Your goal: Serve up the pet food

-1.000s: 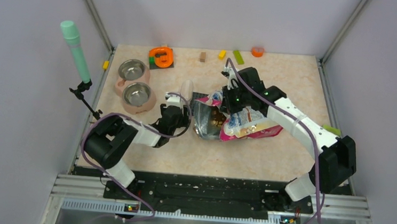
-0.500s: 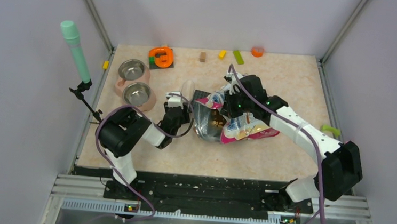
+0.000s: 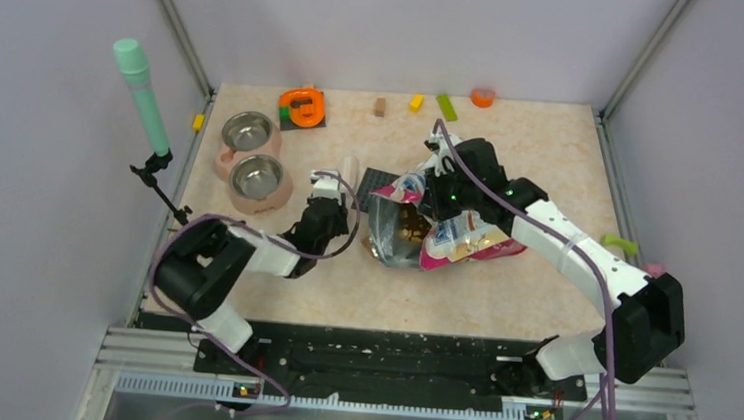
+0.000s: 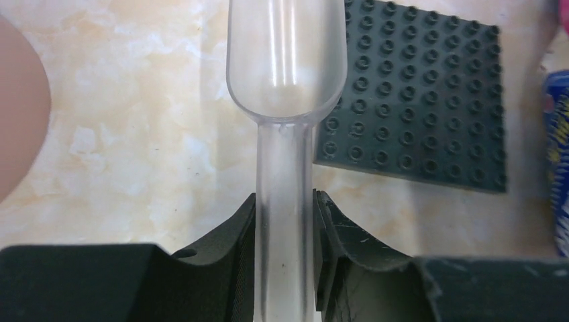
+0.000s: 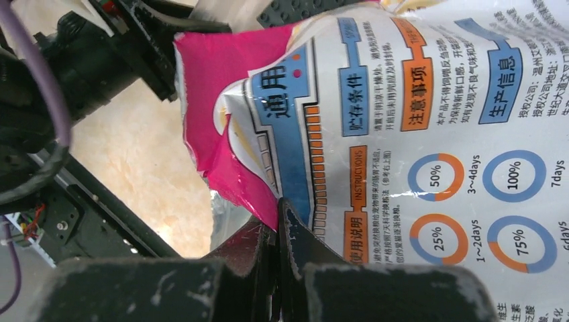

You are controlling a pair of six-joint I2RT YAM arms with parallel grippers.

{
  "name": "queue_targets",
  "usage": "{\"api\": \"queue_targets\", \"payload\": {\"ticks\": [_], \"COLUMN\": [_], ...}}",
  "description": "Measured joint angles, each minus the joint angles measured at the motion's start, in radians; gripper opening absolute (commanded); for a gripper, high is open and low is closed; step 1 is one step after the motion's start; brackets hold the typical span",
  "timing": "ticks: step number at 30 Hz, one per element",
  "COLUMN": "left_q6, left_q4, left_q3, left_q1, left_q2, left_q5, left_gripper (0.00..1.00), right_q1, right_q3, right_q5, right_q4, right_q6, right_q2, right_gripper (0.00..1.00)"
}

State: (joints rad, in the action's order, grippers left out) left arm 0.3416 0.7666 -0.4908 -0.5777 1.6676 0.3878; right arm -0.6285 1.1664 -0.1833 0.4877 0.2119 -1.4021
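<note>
The pink-and-blue pet food bag (image 3: 466, 240) lies open on its side mid-table, brown kibble (image 3: 405, 229) showing in its silver mouth. My right gripper (image 3: 437, 190) is shut on the bag's upper edge; in the right wrist view its fingers (image 5: 295, 241) pinch the pink rim of the bag (image 5: 402, 134). A clear plastic scoop (image 4: 287, 60) is held in my left gripper left of the bag, also visible from above as the scoop (image 3: 349, 166). My left gripper (image 4: 285, 225) (image 3: 326, 206) has both fingers pressed against the scoop's handle. The scoop's bowl holds nothing.
Two steel bowls (image 3: 247, 132) (image 3: 256, 176) in a pink stand sit at the left. A dark studded plate (image 4: 416, 87) lies under the bag's mouth. An orange clamp-like toy (image 3: 302, 106) and small blocks (image 3: 416, 101) line the back edge. A green-topped stand (image 3: 142, 92) rises at far left.
The left gripper's jaws have closed in from wide open onto the scoop's handle. The right arm has shifted slightly with the bag's edge still pinched.
</note>
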Motion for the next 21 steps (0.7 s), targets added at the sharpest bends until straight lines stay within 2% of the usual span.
{"api": "queue_targets", "payload": {"ticks": [3, 6, 9, 14, 21], "left_q6": [0.000, -0.006, -0.034, -0.077, -0.087], "left_q4": [-0.284, -0.599, -0.837, -1.147, -1.465], "left_q3": [-0.068, -0.243, -0.407, -0.557, -0.630], "left_q1": [0.000, 0.000, 0.000, 0.001, -0.010], "left_q2": [-0.163, -0.291, -0.380, -0.496, -0.566], "left_q5": [-0.055, -0.103, -0.138, -0.217, -0.486], "left_gripper": [0.00, 0.00, 0.00, 0.00, 0.00], "right_q1": [0.000, 0.005, 0.019, 0.032, 0.051], "right_q3": [0.085, 0.178, 0.264, 0.372, 0.407], "right_q5": [0.021, 0.058, 0.074, 0.078, 0.053], "right_q4": [0.083, 0.164, 0.239, 0.309, 0.310], "right_q6": [0.000, -0.001, 0.002, 0.026, 0.058], "right_q2": [-0.002, -0.017, -0.055, -0.134, -0.180], "right_gripper": [0.00, 0.00, 0.00, 0.00, 0.00]}}
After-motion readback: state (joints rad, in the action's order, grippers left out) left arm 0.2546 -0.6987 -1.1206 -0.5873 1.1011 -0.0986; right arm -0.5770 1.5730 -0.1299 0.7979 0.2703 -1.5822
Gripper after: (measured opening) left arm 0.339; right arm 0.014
